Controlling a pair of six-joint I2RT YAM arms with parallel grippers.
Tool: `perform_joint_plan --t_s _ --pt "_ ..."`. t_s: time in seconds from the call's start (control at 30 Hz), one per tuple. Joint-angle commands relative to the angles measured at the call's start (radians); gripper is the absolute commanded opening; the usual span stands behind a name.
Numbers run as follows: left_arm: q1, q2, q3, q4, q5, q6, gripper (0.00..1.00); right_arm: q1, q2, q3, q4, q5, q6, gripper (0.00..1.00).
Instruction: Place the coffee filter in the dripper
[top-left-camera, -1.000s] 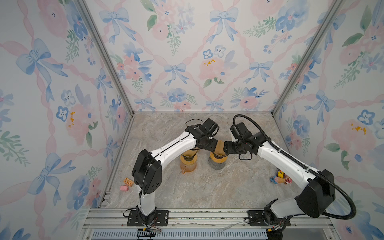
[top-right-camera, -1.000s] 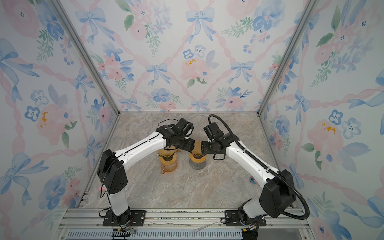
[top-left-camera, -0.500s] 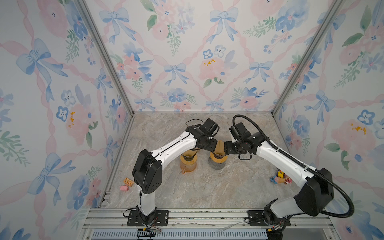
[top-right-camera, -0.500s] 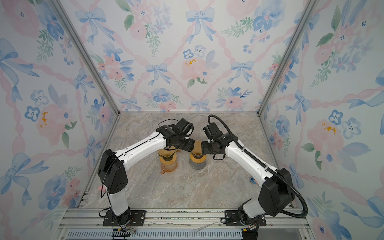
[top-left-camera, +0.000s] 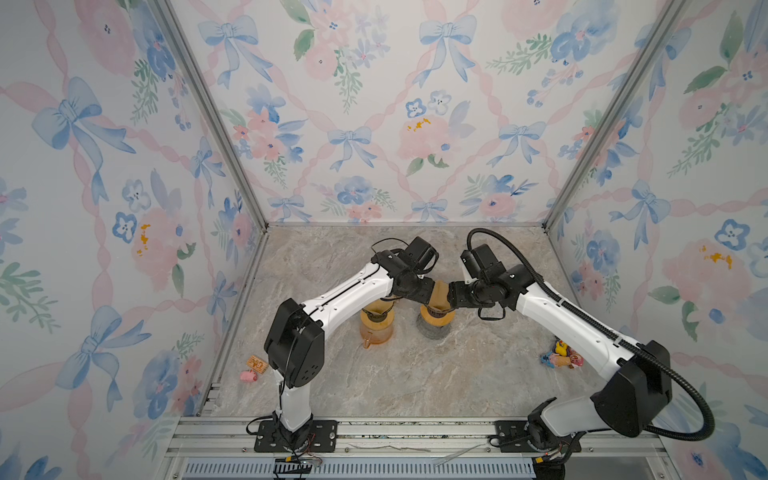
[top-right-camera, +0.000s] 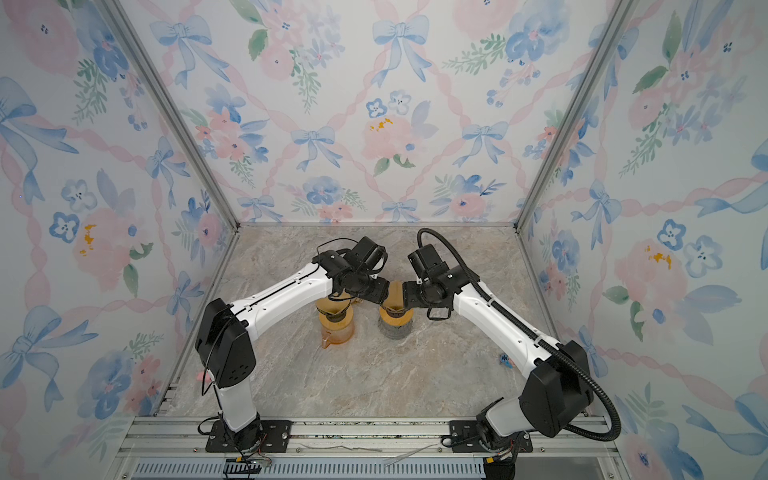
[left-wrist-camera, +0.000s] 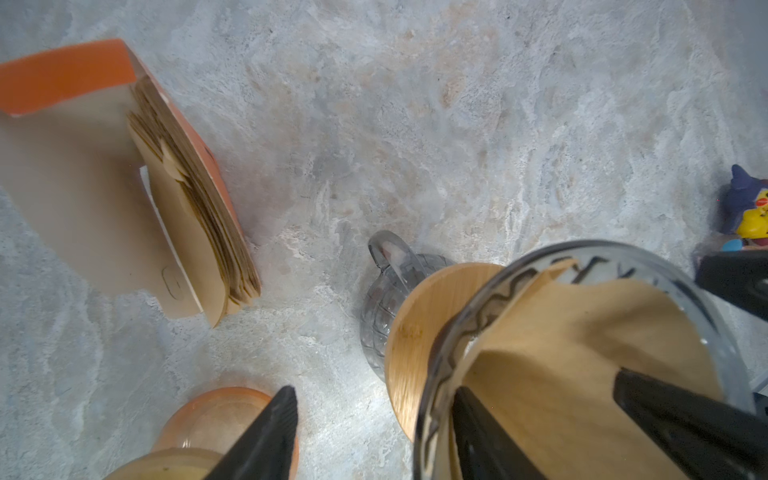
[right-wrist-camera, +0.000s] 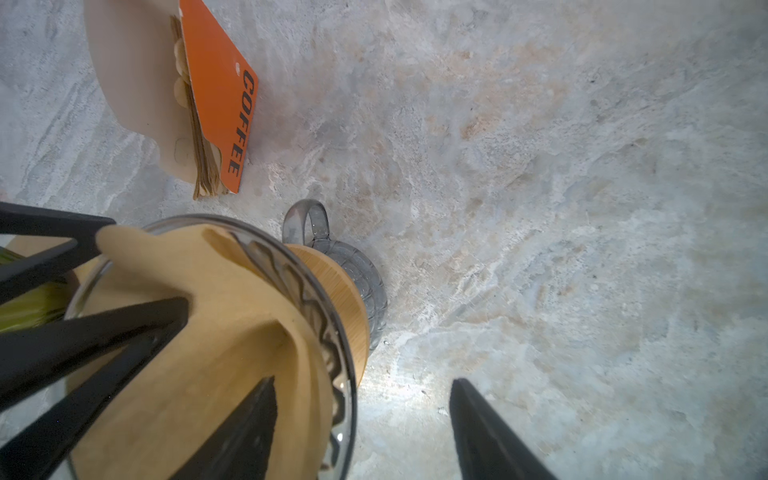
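The brown paper coffee filter (left-wrist-camera: 582, 353) sits opened as a cone inside the glass dripper (right-wrist-camera: 320, 320), point down, its long axis running straight up and down, with one flap standing above the rim. The dripper rests on a wooden collar (left-wrist-camera: 415, 332) over a grey glass carafe (right-wrist-camera: 361, 270) near the middle of the marble table (top-left-camera: 415, 382). From where I stand the two arms meet right over it. The left gripper (left-wrist-camera: 374, 440) straddles the dripper's wall with open jaws, one finger (left-wrist-camera: 486, 436) down inside the paper and the other outside. The right gripper (right-wrist-camera: 361, 436) does the same from the opposite side, its inner finger (right-wrist-camera: 237, 432) on the paper and its outer one over bare table. Neither looks clamped on anything, and neither is nearer than the other. I'd say the filter is as good as placed, so the fingers need to leave straight up along the cone's axis. A sideways pull could drag the paper out. The orange carafe (top-left-camera: 376, 328) stands just beside it, and the orange pack of filters (right-wrist-camera: 220, 104) lies farther back.
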Motion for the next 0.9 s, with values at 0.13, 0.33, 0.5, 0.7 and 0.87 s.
perform_joint_plan --t_s 0.13,0.33,0.5,0.7,0.87 --pt "-0.005 0.005 0.025 -0.021 0.018 -0.011 0.62 -0.006 0.013 0.012 -0.014 -0.011 0.007 0.69" --pt "-0.005 0.005 0.024 -0.021 0.02 -0.014 0.62 -0.004 0.031 -0.017 -0.013 -0.02 0.015 0.69" --pt "-0.005 0.002 0.018 -0.02 0.018 -0.016 0.63 -0.004 0.04 -0.016 -0.041 0.005 0.01 0.69" --pt "-0.005 0.0 0.022 -0.021 0.018 -0.019 0.63 -0.004 0.037 0.001 -0.035 -0.003 0.013 0.69" --pt "-0.003 -0.011 0.032 -0.02 0.022 -0.021 0.65 -0.004 -0.012 0.009 0.009 -0.038 0.016 0.69"
